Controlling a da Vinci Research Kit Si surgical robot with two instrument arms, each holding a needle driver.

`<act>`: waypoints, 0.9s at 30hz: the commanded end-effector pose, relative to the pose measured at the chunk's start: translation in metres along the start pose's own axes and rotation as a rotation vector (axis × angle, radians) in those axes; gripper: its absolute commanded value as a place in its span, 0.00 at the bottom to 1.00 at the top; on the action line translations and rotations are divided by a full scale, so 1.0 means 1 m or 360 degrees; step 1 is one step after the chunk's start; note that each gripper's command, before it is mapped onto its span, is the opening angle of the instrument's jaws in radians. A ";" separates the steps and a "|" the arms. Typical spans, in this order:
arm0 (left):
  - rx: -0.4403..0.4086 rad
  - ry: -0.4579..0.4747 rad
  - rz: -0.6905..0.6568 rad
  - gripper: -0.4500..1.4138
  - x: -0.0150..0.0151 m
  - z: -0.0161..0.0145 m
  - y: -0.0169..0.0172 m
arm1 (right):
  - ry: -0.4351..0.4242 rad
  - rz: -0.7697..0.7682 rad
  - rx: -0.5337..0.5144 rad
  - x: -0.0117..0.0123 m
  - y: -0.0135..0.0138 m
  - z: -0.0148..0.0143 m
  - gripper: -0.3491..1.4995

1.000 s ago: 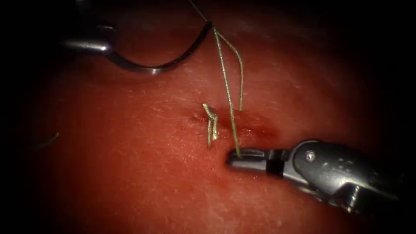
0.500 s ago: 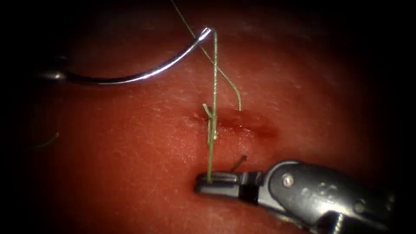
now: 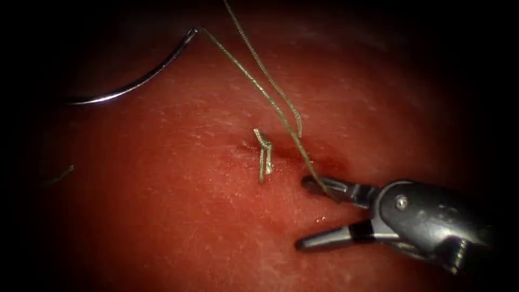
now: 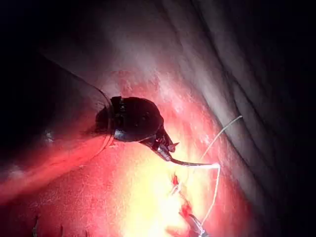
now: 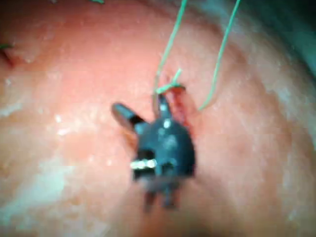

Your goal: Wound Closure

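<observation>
My right tool (image 3: 316, 213), lower right in the endoscope, gapes wide, thread (image 3: 259, 89) lying across its upper jaw. My left tool (image 4: 165, 148) pinches the needle (image 3: 130, 84) at one end, clear above the tissue (image 3: 178, 216); which end, I cannot tell.

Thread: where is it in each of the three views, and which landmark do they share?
Endoscope view: the thread runs from the needle's rear end, upper left, down to the open, empty right pincer beside the cut.
Left wrist view: it hangs from the needle, which the left pincer holds at its other end, out of the tissue.
Right wrist view: two strands rise from the cut.
Shared landmark: the cut.
</observation>
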 end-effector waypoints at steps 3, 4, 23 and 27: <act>0.0000 0.0000 0.0000 0.05 -0.0007 0.0001 -0.0010 | 0.0006 -0.0013 -0.0046 -0.0019 0.0014 0.0009 0.90; 0.0006 0.0000 0.0001 0.05 -0.0008 -0.0001 -0.0011 | 0.0005 -0.0018 -0.0040 -0.0024 0.0014 0.0015 0.87; 0.0022 -0.0003 0.0011 0.05 -0.0017 -0.0005 -0.0019 | -0.0055 -0.0010 0.0028 0.0004 -0.0010 0.0001 0.00; 0.0030 -0.0019 0.0026 0.05 -0.0027 -0.0003 -0.0023 | -0.0059 0.0006 0.0087 0.0020 -0.0027 0.0001 0.00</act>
